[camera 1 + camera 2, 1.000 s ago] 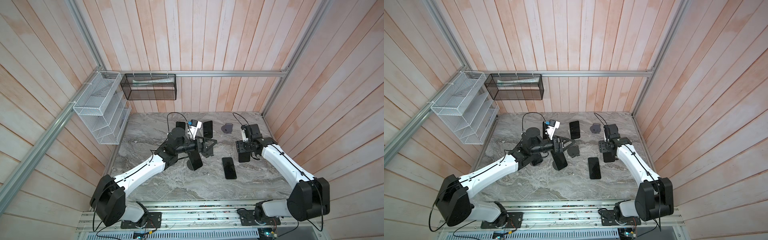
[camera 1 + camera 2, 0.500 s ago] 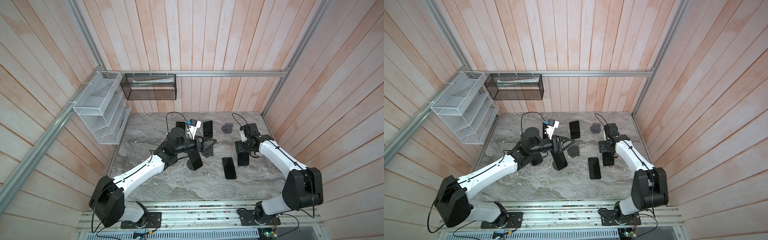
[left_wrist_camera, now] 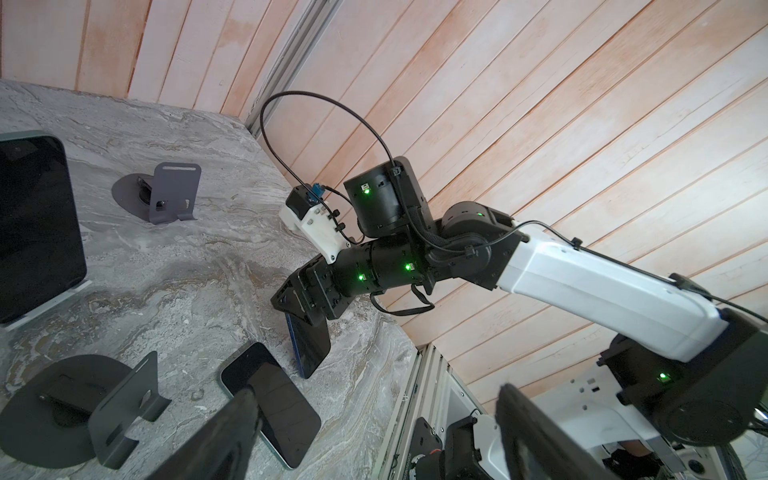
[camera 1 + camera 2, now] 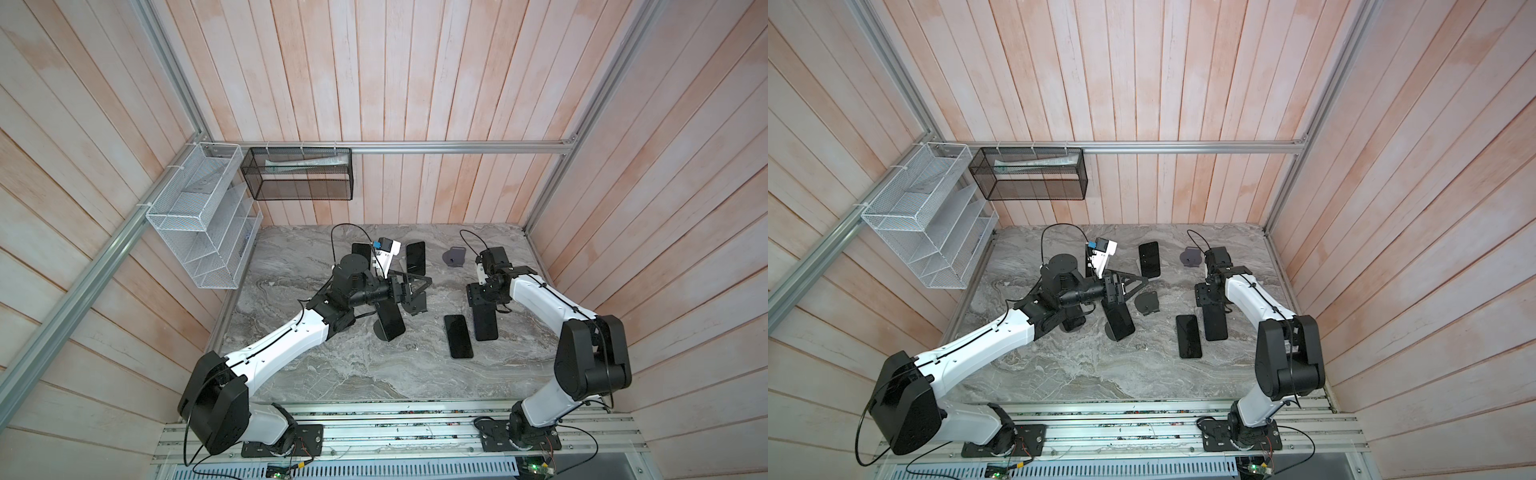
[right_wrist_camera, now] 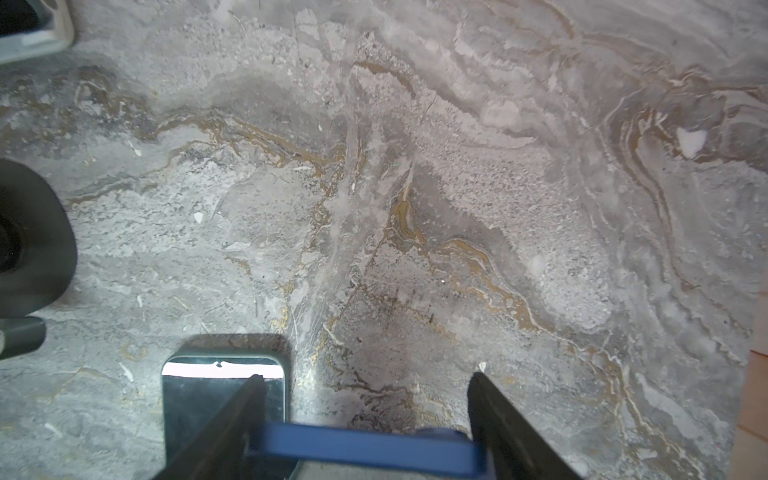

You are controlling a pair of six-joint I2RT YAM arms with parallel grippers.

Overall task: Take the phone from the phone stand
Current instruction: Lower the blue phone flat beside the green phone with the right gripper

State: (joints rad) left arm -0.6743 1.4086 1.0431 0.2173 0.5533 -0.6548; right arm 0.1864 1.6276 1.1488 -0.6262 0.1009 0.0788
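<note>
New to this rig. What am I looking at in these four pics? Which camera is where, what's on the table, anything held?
You see two robot arms mounted on a rail at the front of a marble table. Each arm ends in a two-finger gripper.

The two wide pictures come from one stereo camera overhead, so they look almost alike. The other two come from cameras on the arms' wrists, looking out along the fingers.

Phones and small phone stands sit on the table. A flat phone lies screen up, a propped phone leans on its stand, and an empty stand sits near the middle.

The right gripper is closed on a blue-edged phone. The left gripper is open and holds nothing.
</note>
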